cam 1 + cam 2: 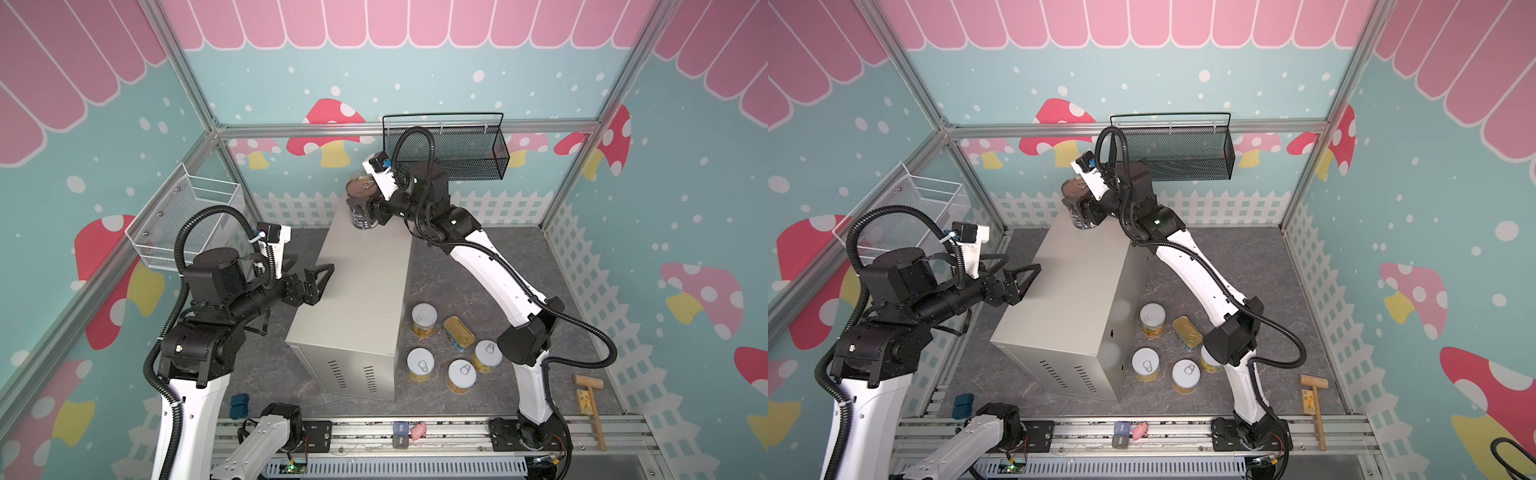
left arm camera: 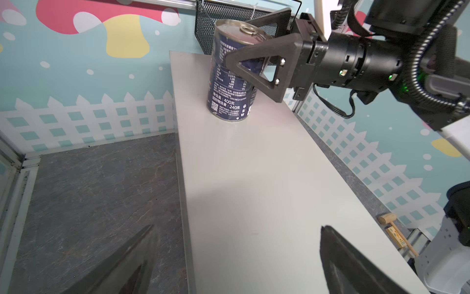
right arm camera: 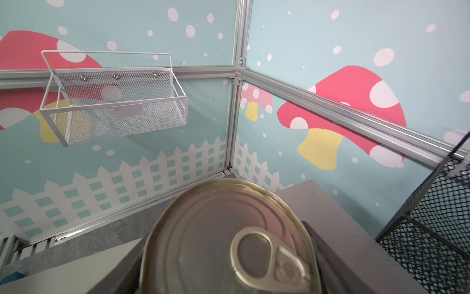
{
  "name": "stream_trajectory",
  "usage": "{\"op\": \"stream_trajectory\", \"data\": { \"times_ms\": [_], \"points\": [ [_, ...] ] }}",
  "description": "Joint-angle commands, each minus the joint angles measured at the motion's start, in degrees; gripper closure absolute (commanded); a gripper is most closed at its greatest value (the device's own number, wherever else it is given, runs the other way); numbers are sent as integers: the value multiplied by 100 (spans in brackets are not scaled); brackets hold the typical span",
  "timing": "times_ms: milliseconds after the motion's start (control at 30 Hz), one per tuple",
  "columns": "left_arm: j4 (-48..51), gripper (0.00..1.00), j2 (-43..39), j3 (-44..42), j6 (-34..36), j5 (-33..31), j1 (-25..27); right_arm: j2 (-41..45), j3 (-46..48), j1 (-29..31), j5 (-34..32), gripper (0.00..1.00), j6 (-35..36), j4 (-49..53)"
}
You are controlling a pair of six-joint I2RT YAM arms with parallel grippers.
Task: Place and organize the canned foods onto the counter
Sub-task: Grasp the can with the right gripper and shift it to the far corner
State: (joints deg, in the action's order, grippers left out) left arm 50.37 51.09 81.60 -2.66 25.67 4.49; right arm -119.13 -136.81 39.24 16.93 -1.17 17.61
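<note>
Both top views look steeply down from high over the near rail, taking in the whole counter. The left wrist camera looks along the countertop toward its far end and the navy can. The right wrist camera sits close above that same can, facing the white wire basket.

Counter at centre, tall can on its far end. On the floor right of it: lidded can and flat tin behind, three short cans in front; mallet well apart, further right.
</note>
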Motion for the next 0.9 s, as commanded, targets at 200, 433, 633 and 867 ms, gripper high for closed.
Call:
{"op": "stream_trajectory", "data": {
  "times_ms": [200, 433, 633, 867],
  "points": [
    [-662, 1, -240, -469, -180, 258, -39, -898, -719, -212, -511, 32, 186, -1017],
    [-676, 1, -266, -501, -180, 237, -41, -1209, -823, -330, -360, 31, 5, -1510],
    [-716, 1, -205, -514, -180, 235, -37, -1353, -856, -355, -127, 30, -150, -1747],
    [-750, 1, -196, -540, -199, 255, -39, -1456, -887, -380, 186, 27, -360, -1942]
  ]
}}
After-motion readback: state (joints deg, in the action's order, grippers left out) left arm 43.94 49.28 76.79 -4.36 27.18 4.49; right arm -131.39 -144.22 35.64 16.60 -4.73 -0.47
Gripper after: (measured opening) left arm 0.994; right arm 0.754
